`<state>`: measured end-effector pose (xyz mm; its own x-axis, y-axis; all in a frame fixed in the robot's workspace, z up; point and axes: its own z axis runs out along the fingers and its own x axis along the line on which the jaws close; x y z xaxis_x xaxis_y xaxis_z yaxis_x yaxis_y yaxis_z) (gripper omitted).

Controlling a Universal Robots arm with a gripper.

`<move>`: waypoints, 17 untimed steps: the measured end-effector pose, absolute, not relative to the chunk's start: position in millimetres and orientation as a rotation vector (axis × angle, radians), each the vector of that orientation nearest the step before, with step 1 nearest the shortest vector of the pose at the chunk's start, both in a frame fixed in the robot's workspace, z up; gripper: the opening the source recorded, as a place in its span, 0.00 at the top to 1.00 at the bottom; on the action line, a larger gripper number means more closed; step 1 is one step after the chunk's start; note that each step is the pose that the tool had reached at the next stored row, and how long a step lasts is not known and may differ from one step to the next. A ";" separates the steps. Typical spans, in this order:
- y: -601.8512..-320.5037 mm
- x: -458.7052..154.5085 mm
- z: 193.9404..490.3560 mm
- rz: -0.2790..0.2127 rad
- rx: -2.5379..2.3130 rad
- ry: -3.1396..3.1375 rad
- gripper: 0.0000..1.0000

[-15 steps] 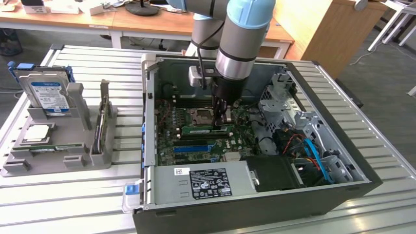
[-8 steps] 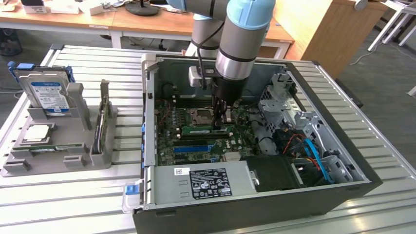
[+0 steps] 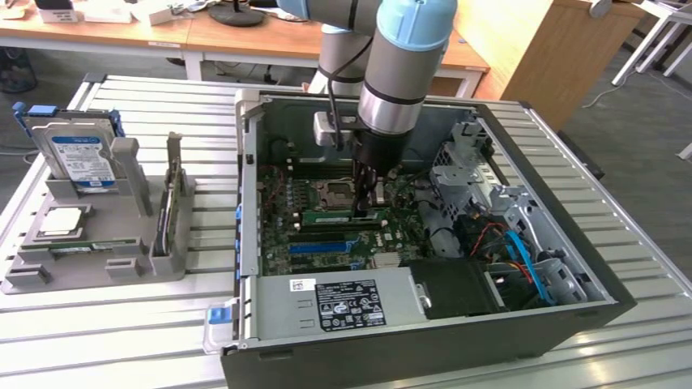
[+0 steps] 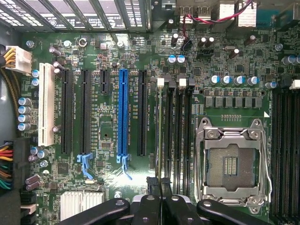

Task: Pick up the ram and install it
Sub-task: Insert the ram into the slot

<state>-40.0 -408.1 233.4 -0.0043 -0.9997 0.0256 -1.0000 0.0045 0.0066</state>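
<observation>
Ram (image 3: 324,216) in slot, 6 o'clock of CPU socket (image 3: 337,193) | gripper (image 3: 369,212) closed on it | full seating unclear

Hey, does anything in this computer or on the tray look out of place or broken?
Nothing looks broken or spilled. One oddity: the processor socket on the motherboard is empty, while the silver processor chip lies outside in the grey tray.
</observation>
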 end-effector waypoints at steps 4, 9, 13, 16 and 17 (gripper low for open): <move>-408.1 -39.9 233.2 0.021 2.201 -2.210 0.88; -408.1 -39.9 232.9 0.021 2.200 -2.211 0.88; -408.1 -40.0 233.4 0.020 2.196 -2.215 0.88; -408.1 -39.9 234.7 0.013 2.196 -2.218 0.88; -408.1 -39.9 234.7 0.011 2.197 -2.218 0.88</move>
